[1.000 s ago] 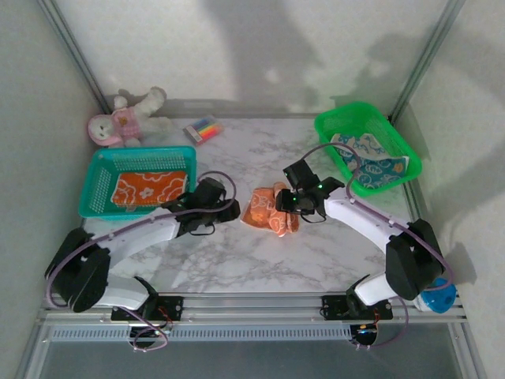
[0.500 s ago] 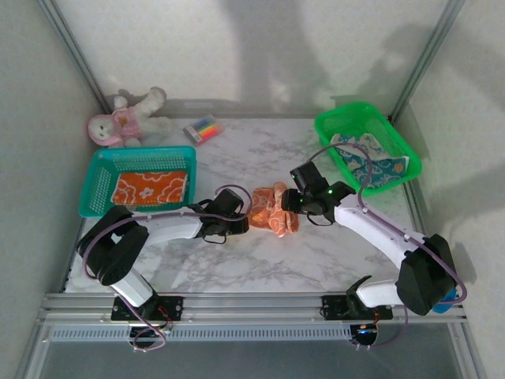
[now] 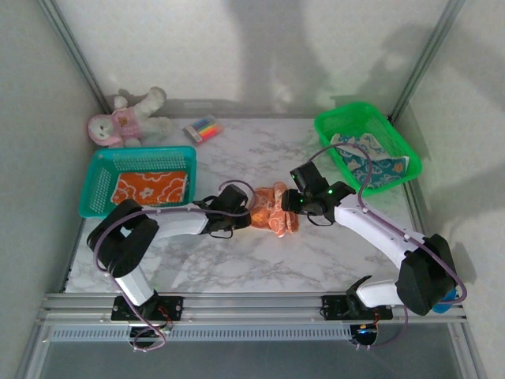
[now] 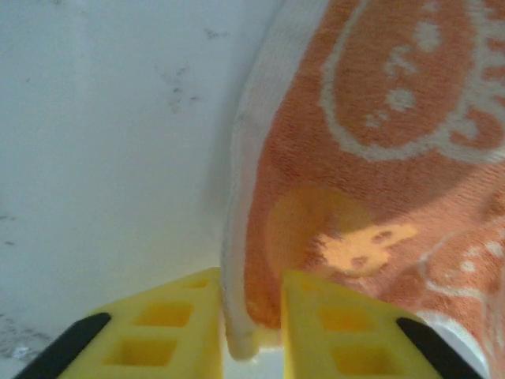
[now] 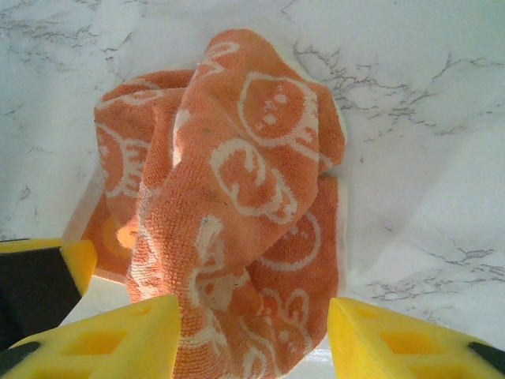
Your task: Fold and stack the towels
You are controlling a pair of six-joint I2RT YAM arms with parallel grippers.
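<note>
At mid-worktop (image 3: 237,268), the left pincer (image 4: 252,304) has its yellow fingers drawn nearly together, pinching the white hem of the crumpled towel (image 5: 237,174), orange with white cartoon prints; the right pincer (image 5: 254,309) stands spread wide, one finger on either side of the bunched cloth, both held above the fabric. The towel lies heaped between the two arms, well apart from both baskets. A flat orange towel (image 3: 150,188) rests in the teal basket (image 3: 95,193) at left; a white-and-blue towel (image 3: 371,162) sits in the green basket (image 3: 335,118) at right; bare marble lies open ahead of and behind the heap; a plush toy (image 3: 118,122) occupies the far left corner.
</note>
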